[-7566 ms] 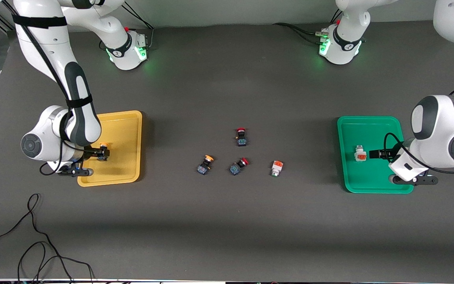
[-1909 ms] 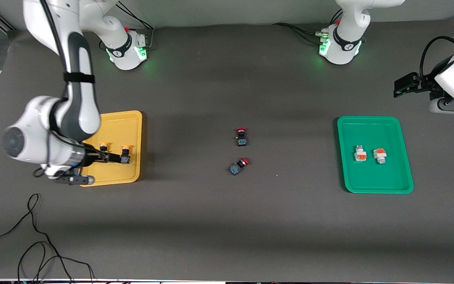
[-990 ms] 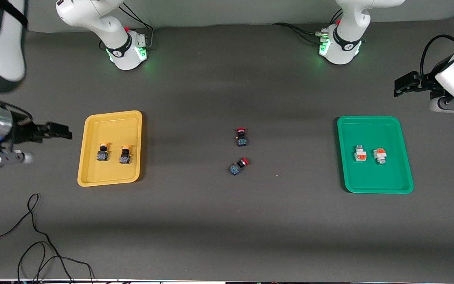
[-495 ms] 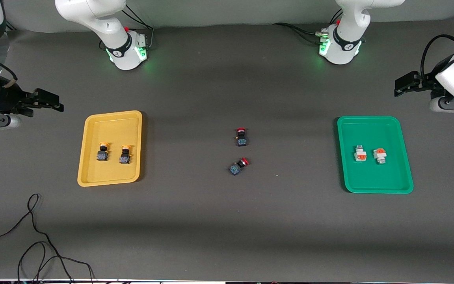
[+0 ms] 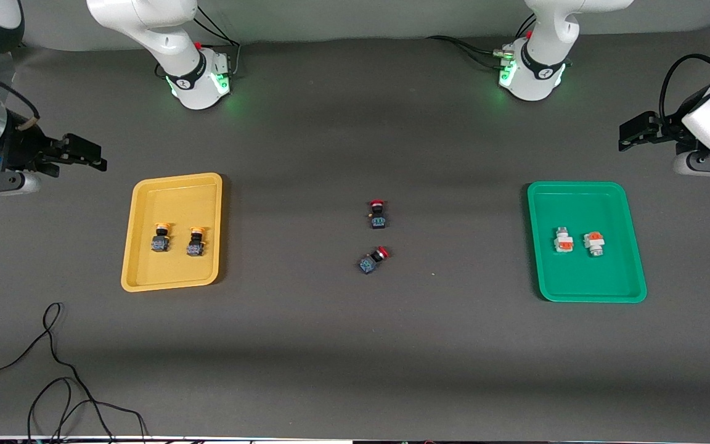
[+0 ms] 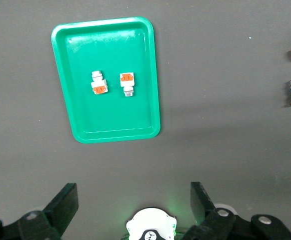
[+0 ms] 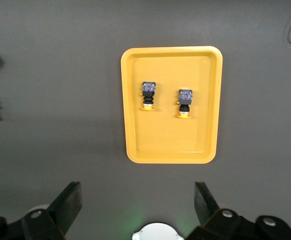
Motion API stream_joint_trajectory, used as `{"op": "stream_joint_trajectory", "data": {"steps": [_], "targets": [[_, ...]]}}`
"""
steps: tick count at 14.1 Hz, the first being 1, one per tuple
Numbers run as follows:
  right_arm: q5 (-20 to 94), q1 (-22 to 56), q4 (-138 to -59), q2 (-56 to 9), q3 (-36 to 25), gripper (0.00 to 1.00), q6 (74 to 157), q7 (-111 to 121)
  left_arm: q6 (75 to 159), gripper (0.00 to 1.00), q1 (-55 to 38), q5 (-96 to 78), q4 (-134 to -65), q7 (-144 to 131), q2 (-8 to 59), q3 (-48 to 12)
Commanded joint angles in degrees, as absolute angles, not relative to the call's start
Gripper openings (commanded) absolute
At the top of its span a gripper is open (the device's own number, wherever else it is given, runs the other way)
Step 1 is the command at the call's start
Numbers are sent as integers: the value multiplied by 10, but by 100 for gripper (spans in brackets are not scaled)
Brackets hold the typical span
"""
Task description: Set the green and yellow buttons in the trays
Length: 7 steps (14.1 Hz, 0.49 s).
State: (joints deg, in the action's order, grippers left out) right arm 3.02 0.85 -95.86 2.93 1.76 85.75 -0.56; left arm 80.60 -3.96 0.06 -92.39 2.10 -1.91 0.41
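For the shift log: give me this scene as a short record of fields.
yellow tray: two yellow-capped buttons side by side
green tray: two white-bodied buttons side by side
table middle: two red-capped switches, loose
left gripper: open, empty, raised near its table end
right gripper: open, empty, raised near its table end

The right gripper (image 5: 93,155) hangs in the air at the right arm's end of the table, pointing almost straight down and its fingers (image 7: 69,202) spread wide with nothing between them. The left gripper (image 5: 629,131) hangs likewise at the left arm's end, raised, its fingers (image 6: 65,205) apart and empty. Both arms appear to be drawn back toward the table's ends, though the front view cuts off most of each arm.
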Motion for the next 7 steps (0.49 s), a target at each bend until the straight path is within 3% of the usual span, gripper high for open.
{"op": "stream_joint_trajectory", "data": {"steps": [1,4,7], "targets": [[10,-17,-976,42,58,100,876,-42,794,100,-40,10,-916,21,-24,-1],[10,-9,-973,37,47,100,878,-42,793,100,-42,9,-916,21,-25,-1],[10,46,-962,36,-22,100,886,-40,793,100,-42,9,-915,21,-25,1]]}}
